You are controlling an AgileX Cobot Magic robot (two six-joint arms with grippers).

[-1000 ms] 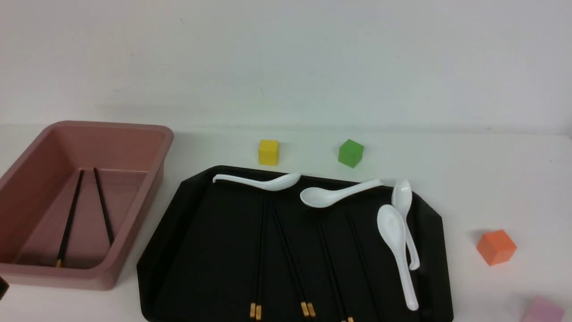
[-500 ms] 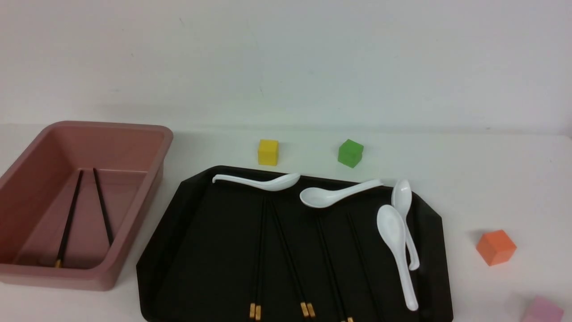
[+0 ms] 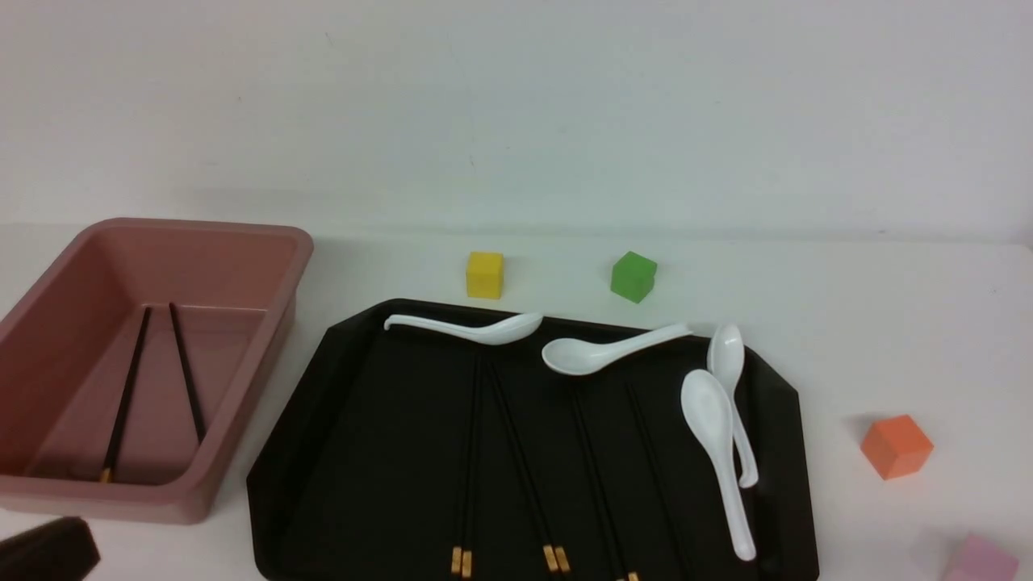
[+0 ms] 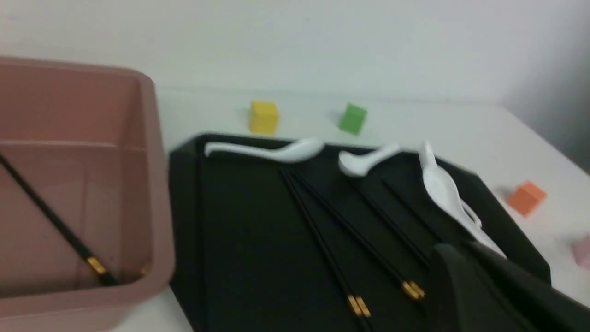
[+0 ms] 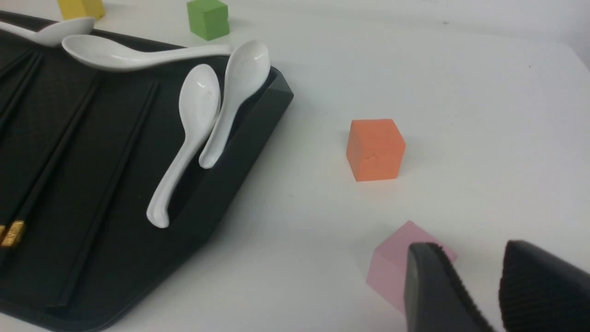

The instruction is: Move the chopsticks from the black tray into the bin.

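Note:
Several black chopsticks (image 3: 516, 452) with gold bands lie lengthwise on the black tray (image 3: 363, 452), side by side in pairs. Two more chopsticks (image 3: 121, 403) rest on the floor of the dusty-pink bin (image 3: 274, 339) left of the tray. My left gripper (image 3: 48, 550) shows as a dark shape at the near left corner, in front of the bin. In the left wrist view the left gripper (image 4: 454, 251) is shut and empty, near the banded ends (image 4: 355, 305). The right gripper (image 5: 470, 251) hangs open over the table right of the tray (image 5: 239, 152), holding nothing.
Several white spoons (image 3: 714, 436) lie along the tray's far and right sides. A yellow cube (image 3: 484, 274) and a green cube (image 3: 633, 277) stand behind the tray. An orange cube (image 3: 896, 445) and a pink cube (image 5: 392, 267) sit to its right, the pink one right by my right fingers.
The dark left gripper has come further into the front view at the near left corner. Chopsticks, spoons and cubes lie where they were.

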